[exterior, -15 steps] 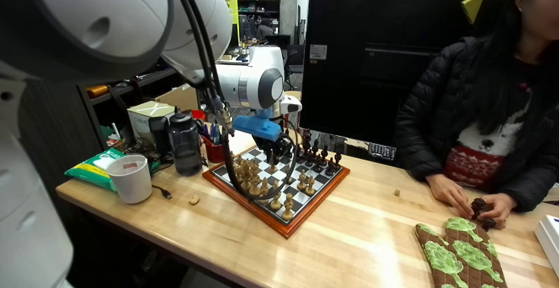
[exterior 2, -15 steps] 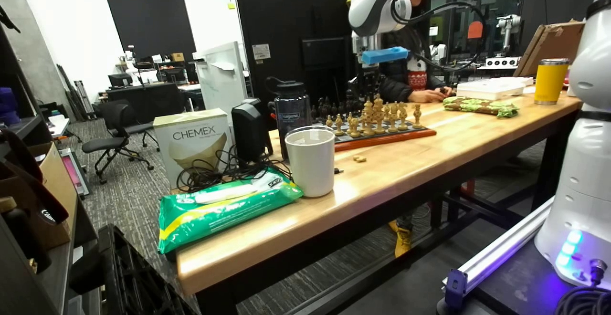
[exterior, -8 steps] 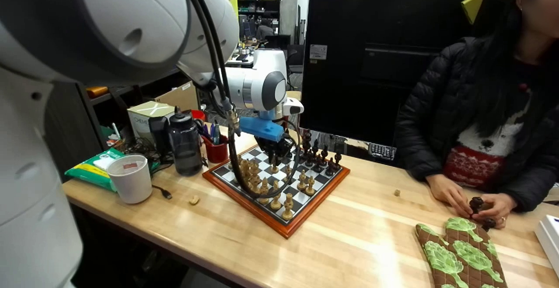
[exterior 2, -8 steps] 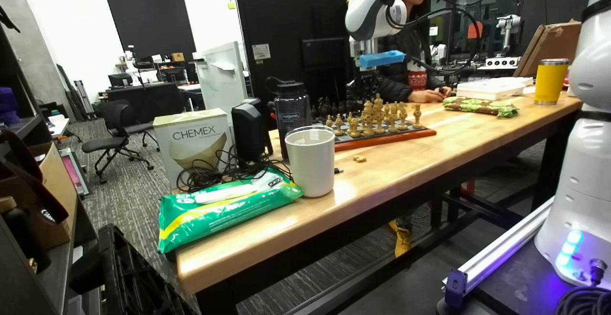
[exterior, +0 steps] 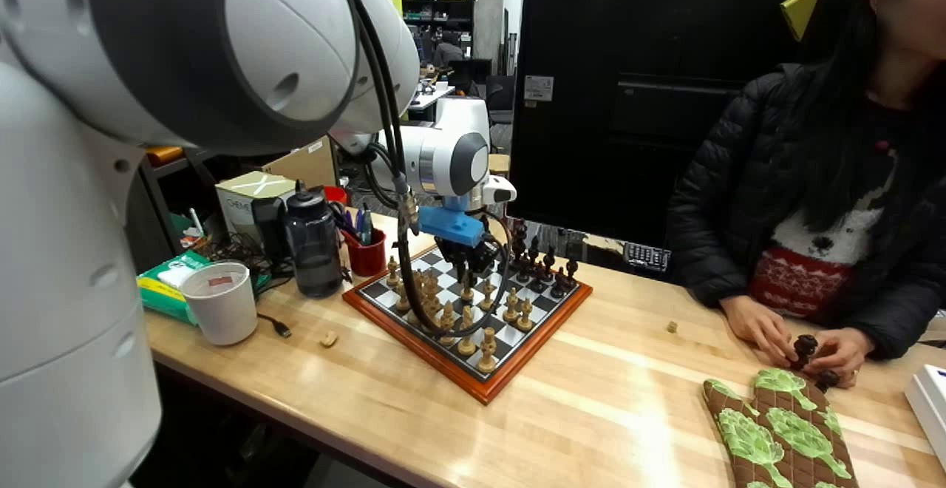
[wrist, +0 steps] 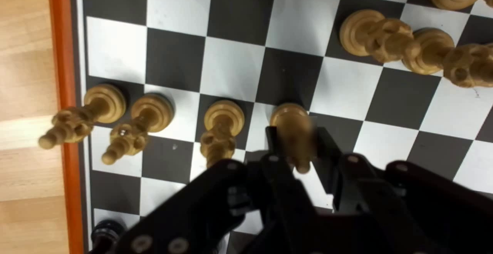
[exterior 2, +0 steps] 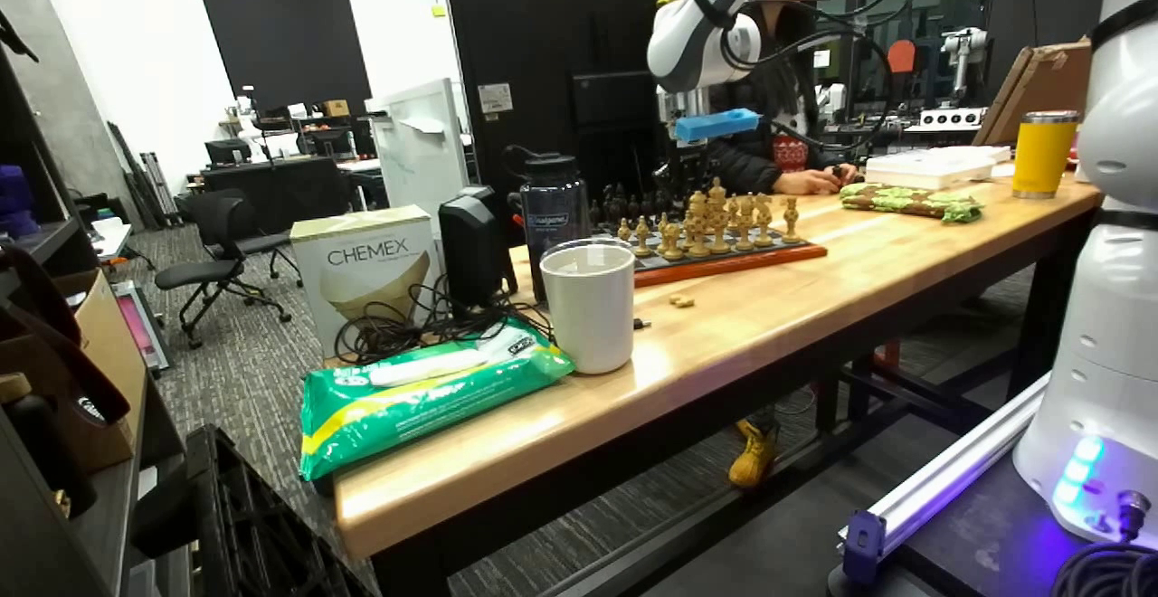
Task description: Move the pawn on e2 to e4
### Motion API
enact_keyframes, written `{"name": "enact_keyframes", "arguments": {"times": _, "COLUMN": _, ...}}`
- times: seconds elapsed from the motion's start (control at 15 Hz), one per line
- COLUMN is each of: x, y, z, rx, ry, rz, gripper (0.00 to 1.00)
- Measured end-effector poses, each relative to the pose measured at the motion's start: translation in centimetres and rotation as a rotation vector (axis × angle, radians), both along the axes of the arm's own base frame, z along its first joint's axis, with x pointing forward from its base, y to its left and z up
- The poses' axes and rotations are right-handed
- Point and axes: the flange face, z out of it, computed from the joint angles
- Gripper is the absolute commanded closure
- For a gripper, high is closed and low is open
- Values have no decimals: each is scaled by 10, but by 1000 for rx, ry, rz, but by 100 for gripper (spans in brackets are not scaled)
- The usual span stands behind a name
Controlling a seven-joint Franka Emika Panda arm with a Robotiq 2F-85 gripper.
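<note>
A light wooden pawn (wrist: 292, 121) stands between the black fingertips of my gripper (wrist: 297, 141) in the wrist view; part of it is blurred. The fingers are closed on its sides. The pawn also shows below the gripper (exterior: 468, 260) in an exterior view (exterior: 467, 291), low over the middle of the chessboard (exterior: 517, 371). I cannot tell whether its base touches the board. In an exterior view, my gripper (exterior 2: 685, 183) is behind the light pieces, and the pawn is hidden there. Several other light pawns, such as one beside it (wrist: 224, 117), stand in a row to its left in the wrist view.
Light pieces (wrist: 385, 38) crowd the near side of the board, dark pieces (exterior: 547, 262) the far side. A bottle (exterior: 313, 251), red pen cup (exterior: 367, 255) and white cup (exterior: 222, 303) stand beside it. A person's hands (exterior: 772, 333) and an oven mitt (exterior: 787, 429) are at the right.
My gripper has moved down and slightly right in an exterior view, and slightly left and down in an exterior view. The pawn has moved down along with it. The person's foot has shifted.
</note>
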Motion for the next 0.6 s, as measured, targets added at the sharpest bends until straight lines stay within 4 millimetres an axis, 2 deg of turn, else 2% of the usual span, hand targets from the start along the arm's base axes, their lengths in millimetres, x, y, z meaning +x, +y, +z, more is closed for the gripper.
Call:
{"name": "enact_keyframes", "arguments": {"times": 0.4, "x": 3, "y": 0, "z": 1, "rx": 0, "ry": -3, "rz": 1, "gripper": 6}}
{"name": "enact_keyframes", "arguments": {"times": 0.47, "x": 3, "y": 0, "z": 1, "rx": 0, "ry": -4, "rz": 1, "gripper": 2}}
{"name": "enact_keyframes", "arguments": {"times": 0.6, "x": 4, "y": 0, "z": 3, "rx": 0, "ry": -8, "rz": 1, "gripper": 0}}
